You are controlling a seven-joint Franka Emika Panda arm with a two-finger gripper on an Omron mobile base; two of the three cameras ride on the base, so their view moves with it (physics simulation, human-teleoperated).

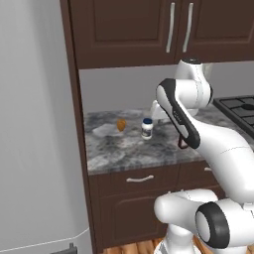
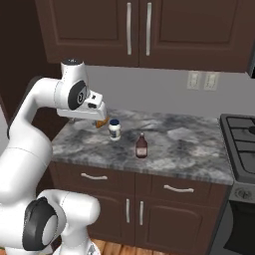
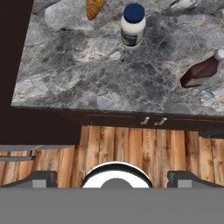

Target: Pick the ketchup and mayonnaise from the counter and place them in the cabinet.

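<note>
On the grey granite counter (image 2: 164,149), right across the top of those dark drawers, both targets are standing in the open. The wall cupboards (image 2: 134,32) hang overhead with their silver handles, and the stove (image 2: 241,144) sits at the counter's right end. The white arm is folded up high, its gripper (image 3: 112,177) hovering above the counter's front edge with jaws spread fully wide and nothing between them. Now the mayonnaise (image 2: 115,129): a short white jar with a dark blue lid, upright, towards the back left of the slab. The ketchup (image 2: 142,147) stands upright too, to the right of the jar and nearer the front edge, clearly apart from it. Behind and left of the jar lies a small orange-brown bread roll.
</note>
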